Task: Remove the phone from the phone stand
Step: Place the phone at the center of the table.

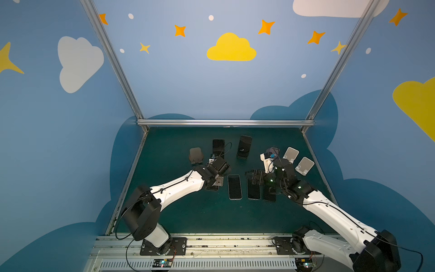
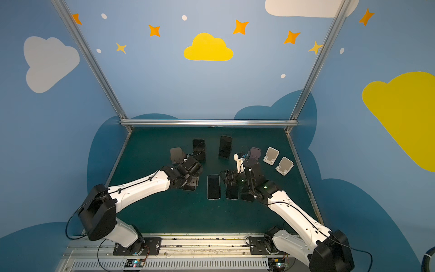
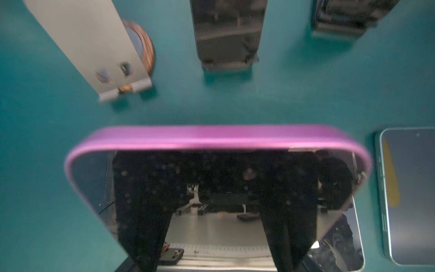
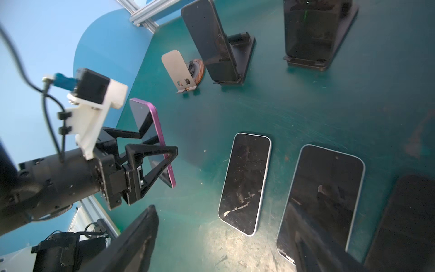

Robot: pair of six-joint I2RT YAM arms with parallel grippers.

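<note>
Left gripper point(image 4: 160, 141) was clamped on the purple-edged phone point(image 3: 211, 137), one finger on each long side, screen facing the left wrist camera. The phone was off any stand and tilted on edge over the green table point(image 1: 188, 212). It sat between the bare silver stand point(image 4: 174, 68) and the row of flat phones. Couldn't tell whether its low end touched the table.

Right gripper point(image 1: 253, 176) had its fingers spread wide with nothing between them, hanging over the flat phones.

Three phones lay face up, side by side:
- white-rimmed phone point(image 4: 244, 183), glass scuffed
- larger pale-rimmed phone point(image 4: 322, 200)
- dark phone point(image 4: 404, 223), partly out of frame

Toward the back, two dark phones sat propped in black stands: left propped phone point(image 1: 218, 147) and right propped phone point(image 1: 244, 146). The silver stand was just beside the left one and had a round wood-toned base and two small cutouts near its lip.

Two white stands point(image 1: 290, 154) stood bare on the right side, near the right wrist.

Markings:
- Right propped phone showed a small pale mark low on its screen in a top view, too small to read.
- The screens elsewhere showed only reflections, and I couldn't make out any brand or text.
</note>
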